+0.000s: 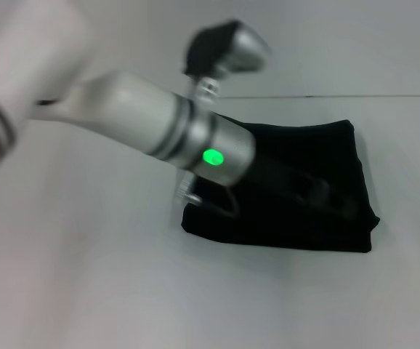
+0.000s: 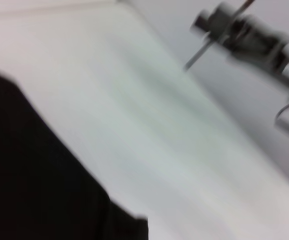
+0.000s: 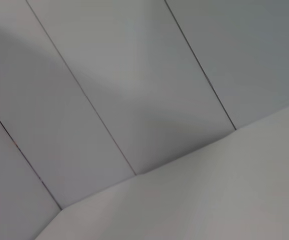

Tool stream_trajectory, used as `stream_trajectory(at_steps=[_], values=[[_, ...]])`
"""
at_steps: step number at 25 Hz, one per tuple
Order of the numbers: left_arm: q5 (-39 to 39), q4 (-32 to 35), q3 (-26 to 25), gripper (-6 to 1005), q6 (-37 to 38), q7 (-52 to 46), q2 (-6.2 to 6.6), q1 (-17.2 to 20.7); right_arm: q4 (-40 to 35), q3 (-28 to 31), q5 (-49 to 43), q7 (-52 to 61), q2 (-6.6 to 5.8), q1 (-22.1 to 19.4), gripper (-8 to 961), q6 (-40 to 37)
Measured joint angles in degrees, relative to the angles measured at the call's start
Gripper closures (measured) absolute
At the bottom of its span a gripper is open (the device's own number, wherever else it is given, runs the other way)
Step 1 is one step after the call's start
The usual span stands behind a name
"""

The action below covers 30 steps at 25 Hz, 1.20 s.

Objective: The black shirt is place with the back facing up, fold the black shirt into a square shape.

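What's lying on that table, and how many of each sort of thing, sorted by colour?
Black: 1, the black shirt, folded into a compact block.
White: 0, only the table itself.
Total: 1 thing. The left gripper is over the shirt.

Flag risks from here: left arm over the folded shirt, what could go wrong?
1. The left gripper is over the black shirt, which is already a compact, roughly square fold; a snagged layer could pull it open.
2. The left arm hides the fold's far-left part from the head view, so the shape there can't be checked.
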Motion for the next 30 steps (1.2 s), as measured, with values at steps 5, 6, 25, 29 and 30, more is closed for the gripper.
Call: stream_trajectory(at_steps=[5,6,25,29,30], values=[[-0.02,4.51,-15.45,551,5.77,-4.16,3.6,8.09,-0.25,-0.91,-6.27,7.49,-2.83,1.15,264,-1.94],[0.02,1.25,-18.9,518,6.25,-7.5,5.7,8.5,-0.26,-1.44,-8.2,10.07,-3.56,1.56,264,-2.09],[1.66,-18.07,-29.76,107,3.87,-9.67,8.06,17.01,-11.9,-10.18,-43.9,58.16,-14.02,15.98,269,-10.31],[2.28,-18.87,-28.93,151,0.35,-9.16,7.23,16.06,-12.24,-9.26,-43.74,58.7,-13.89,16.17,269,-9.96],[2.38,-18.92,-28.33,185,-0.92,-9.13,7.05,15.84,-12.25,-9.08,-43.71,58.73,-13.88,16.17,269,-9.95]])
